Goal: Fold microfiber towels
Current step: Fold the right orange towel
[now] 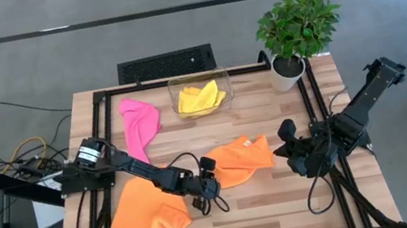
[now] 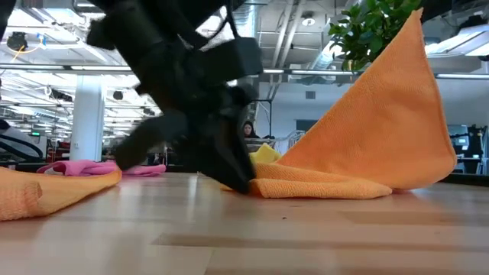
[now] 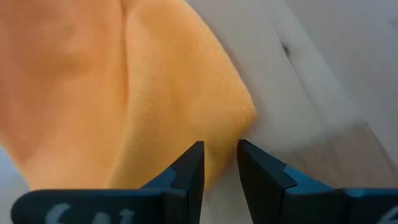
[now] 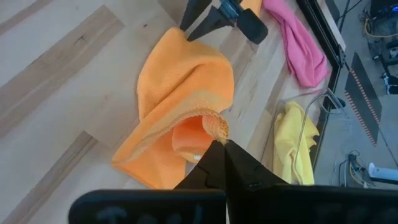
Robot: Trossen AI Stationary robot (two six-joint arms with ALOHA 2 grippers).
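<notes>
My left gripper (image 1: 212,180) sits near the table's centre, at about seven o'clock from the middle, its two dark fingers (image 3: 189,171) nearly pressed together on the edge of the centre orange towel (image 1: 242,159). In my wrist view that fleecy cloth fills the space ahead, with pale wood grain beside it. My right gripper (image 1: 285,150) is at three o'clock from that same towel, its fingers pinched tight on the other corner and lifting it, so the cloth stands up in a tall soft peak in the low view (image 2: 382,130).

I count four microfibre towels, all soft and nappy. The second orange towel (image 1: 148,217) lies crumpled at eight o'clock, near the front edge. The hot pink towel (image 1: 140,124) is a long bunched strip at ten o'clock. The yellow towel (image 1: 201,98) is heaped inside the one clear plastic bin (image 1: 175,90) at twelve o'clock, by the far edge.

The table (image 1: 284,208) is light wooden planks framed in black rails. One potted plant (image 1: 297,30), leafy green in a white pot, stands at the far corner at one o'clock. Beyond the far edge lies a black floor grille.
</notes>
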